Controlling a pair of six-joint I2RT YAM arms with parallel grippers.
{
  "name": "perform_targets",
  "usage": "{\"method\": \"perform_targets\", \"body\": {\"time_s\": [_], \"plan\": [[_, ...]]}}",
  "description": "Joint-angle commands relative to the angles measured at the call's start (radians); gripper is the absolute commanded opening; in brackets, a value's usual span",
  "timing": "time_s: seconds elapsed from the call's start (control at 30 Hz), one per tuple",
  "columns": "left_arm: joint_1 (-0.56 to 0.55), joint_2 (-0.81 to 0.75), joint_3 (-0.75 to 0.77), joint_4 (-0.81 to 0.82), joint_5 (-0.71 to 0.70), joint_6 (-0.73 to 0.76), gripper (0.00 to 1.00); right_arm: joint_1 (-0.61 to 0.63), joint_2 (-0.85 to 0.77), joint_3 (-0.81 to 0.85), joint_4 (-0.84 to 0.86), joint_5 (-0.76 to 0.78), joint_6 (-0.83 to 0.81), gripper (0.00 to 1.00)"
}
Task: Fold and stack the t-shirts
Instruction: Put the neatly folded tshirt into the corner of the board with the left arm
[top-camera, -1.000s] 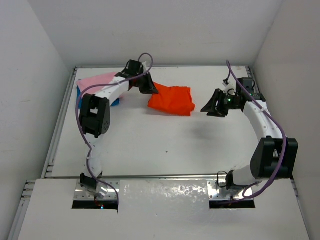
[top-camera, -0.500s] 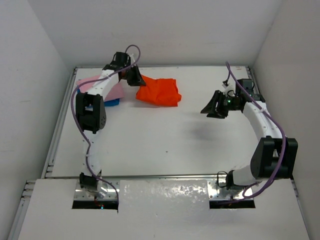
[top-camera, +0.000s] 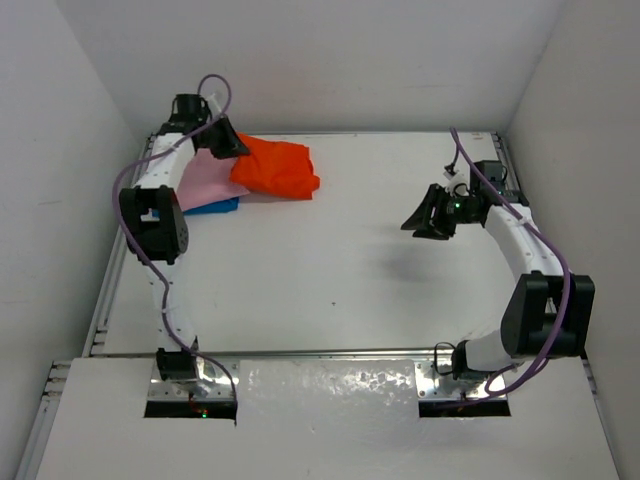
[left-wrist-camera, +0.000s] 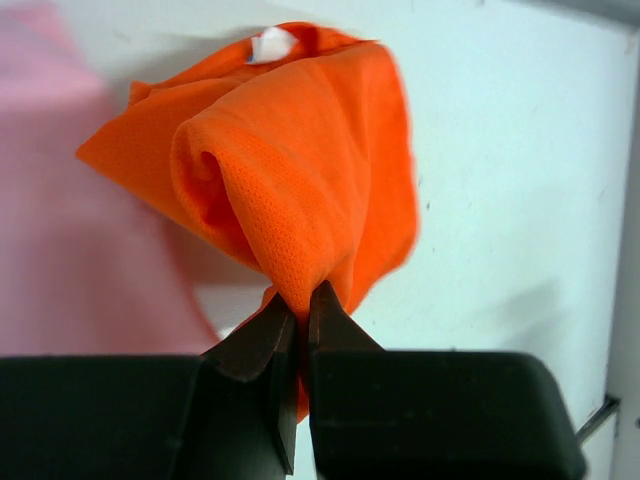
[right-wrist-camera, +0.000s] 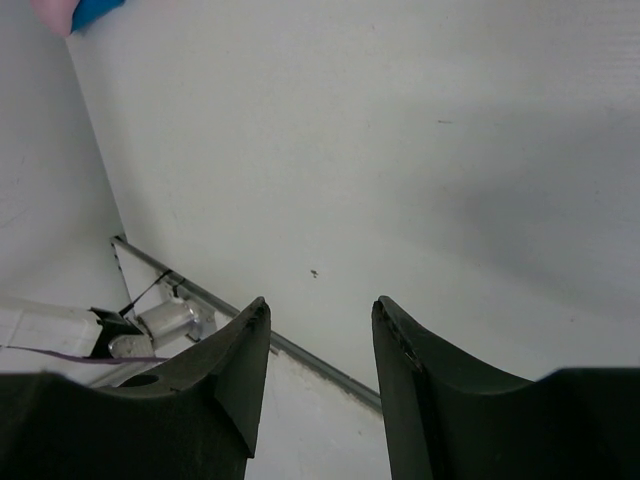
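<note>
Shirts: three, bunched in the upper left of the top view: one orange shirt (top-camera: 275, 168), one pink shirt (top-camera: 208, 180), one blue shirt (top-camera: 218, 207). Arms: two, left arm (top-camera: 160, 215) at frame left, right arm (top-camera: 522, 245) at frame right. Grippers: two, one per arm, left gripper (top-camera: 225, 143) and right gripper (top-camera: 418, 222); two fingers on each, four in all. Purple cables: two, left cable (top-camera: 215, 85), right cable (top-camera: 458, 150). Base plates: two at the bottom edge, left plate (top-camera: 190, 388), right plate (top-camera: 465, 392). Table (top-camera: 330, 280): one. The left wrist view shows two shirts, orange and pink; the right wrist view shows two slivers, pink and blue, in its upper left corner.
</note>
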Motion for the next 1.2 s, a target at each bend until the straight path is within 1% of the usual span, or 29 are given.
{"method": "perform_targets", "body": {"time_s": [0.0,0.03,0.1,0.2,0.33,0.43,0.47,0.5,0.53,0.6,0.63,0.67,0.7,0.77,0.8,0.83,0.87,0.93,1.0,1.03,1.07,1.13,1.17], "plan": [[0.109,-0.147,0.029,0.110,0.064,-0.052,0.00,-0.004,-0.034,-0.026,0.013,-0.009,-0.008,0.45],[0.145,-0.167,0.006,0.136,0.090,-0.075,0.00,-0.004,-0.040,-0.035,0.018,-0.009,-0.008,0.45],[0.173,-0.184,-0.014,0.149,0.109,-0.084,0.00,-0.003,-0.040,-0.043,0.024,-0.009,-0.005,0.45],[0.215,-0.209,-0.057,0.129,0.116,-0.067,0.00,-0.003,-0.034,-0.043,0.033,-0.012,0.002,0.45],[0.279,-0.221,-0.089,0.020,0.092,0.018,0.00,-0.001,-0.025,-0.034,0.041,-0.012,0.007,0.45],[0.328,-0.226,-0.143,-0.034,0.092,0.058,0.00,-0.001,-0.016,-0.037,0.042,-0.011,0.005,0.45],[0.337,-0.206,-0.166,-0.082,0.100,0.072,0.00,-0.003,-0.014,-0.042,0.048,-0.012,0.008,0.45],[0.353,-0.183,-0.193,-0.109,0.098,0.110,0.06,-0.001,-0.014,-0.043,0.058,-0.012,0.011,0.45],[0.359,-0.183,-0.194,-0.124,0.092,0.121,0.09,-0.001,-0.013,-0.043,0.058,-0.011,0.012,0.45],[0.383,-0.198,-0.296,-0.092,0.049,0.125,0.22,-0.003,-0.007,-0.036,0.058,-0.012,0.013,0.45],[0.388,-0.225,-0.354,-0.069,0.034,0.123,0.37,-0.003,-0.004,-0.028,0.047,-0.009,0.009,0.45],[0.391,-0.233,-0.367,-0.043,0.011,0.123,0.45,-0.003,-0.001,-0.020,0.038,-0.008,0.004,0.45],[0.394,-0.235,-0.364,-0.044,-0.003,0.123,0.56,-0.001,0.003,-0.005,0.032,-0.004,-0.005,0.45],[0.394,-0.232,-0.343,-0.043,-0.067,0.112,0.66,-0.001,0.007,0.004,0.024,-0.001,-0.004,0.45],[0.397,-0.235,-0.327,-0.041,-0.087,0.093,0.69,-0.001,0.010,0.006,0.022,-0.004,-0.001,0.44],[0.400,-0.242,-0.321,-0.038,-0.107,0.079,0.77,-0.001,0.012,0.010,0.021,-0.009,-0.001,0.44],[0.403,-0.250,-0.317,-0.023,-0.150,0.065,0.80,-0.003,0.015,0.018,0.018,-0.008,-0.004,0.44],[0.402,-0.284,-0.301,0.006,-0.196,0.017,0.81,-0.003,0.016,0.023,0.016,-0.004,-0.005,0.44],[0.400,-0.305,-0.277,0.049,-0.218,-0.032,0.81,-0.001,0.021,0.020,0.024,-0.006,0.001,0.44],[0.400,-0.311,-0.274,0.060,-0.209,-0.053,0.82,-0.001,0.021,0.020,0.024,-0.007,0.001,0.44],[0.394,-0.321,-0.277,0.107,-0.148,-0.085,0.82,-0.001,0.022,0.023,0.026,-0.006,0.002,0.45],[0.379,-0.345,-0.310,0.167,-0.080,-0.104,0.82,-0.003,0.026,0.026,0.026,-0.006,0.002,0.44],[0.361,-0.344,-0.312,0.151,-0.069,-0.101,0.82,-0.003,0.026,0.029,0.027,-0.006,0.004,0.44]]}}
